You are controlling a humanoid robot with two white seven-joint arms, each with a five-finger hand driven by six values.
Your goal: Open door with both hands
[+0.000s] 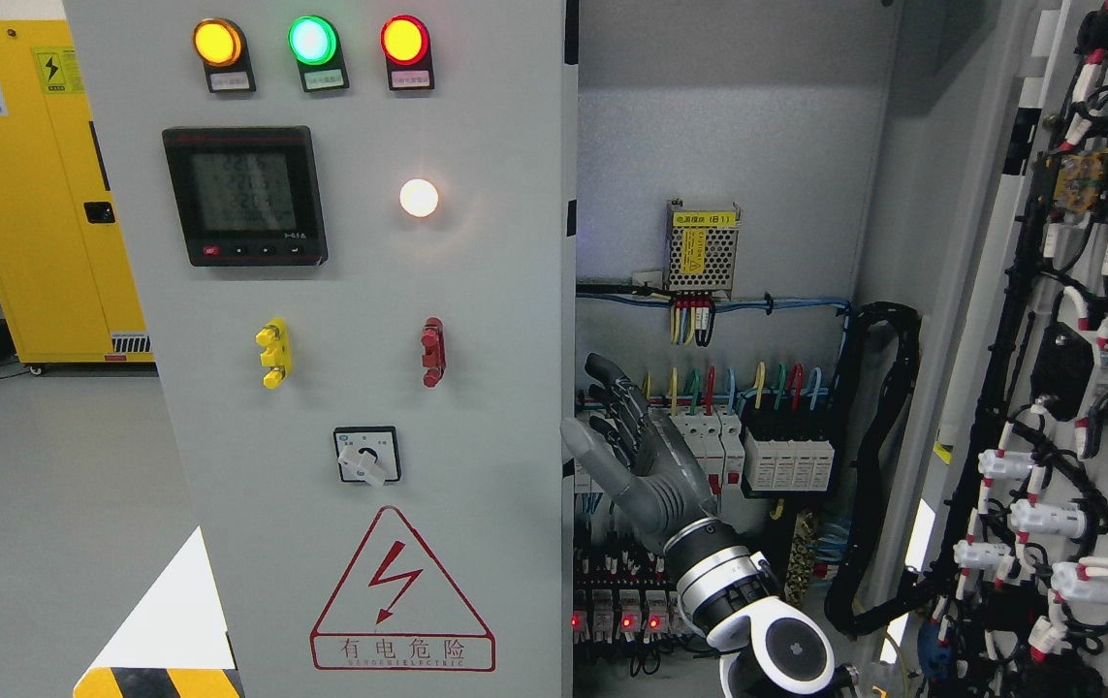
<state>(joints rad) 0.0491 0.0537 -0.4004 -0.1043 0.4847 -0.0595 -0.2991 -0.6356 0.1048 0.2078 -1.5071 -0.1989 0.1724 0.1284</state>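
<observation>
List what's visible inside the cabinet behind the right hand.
Behind the right hand: a row of white breakers with coloured wires, a perforated power supply above, and relays with red LEDs below. The hand and the left door cover the rest.

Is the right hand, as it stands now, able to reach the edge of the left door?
Probably yes. The right hand is open, its fingers up beside the inner edge of the left door, inside the opened cabinet. Nothing stands between them.
</observation>
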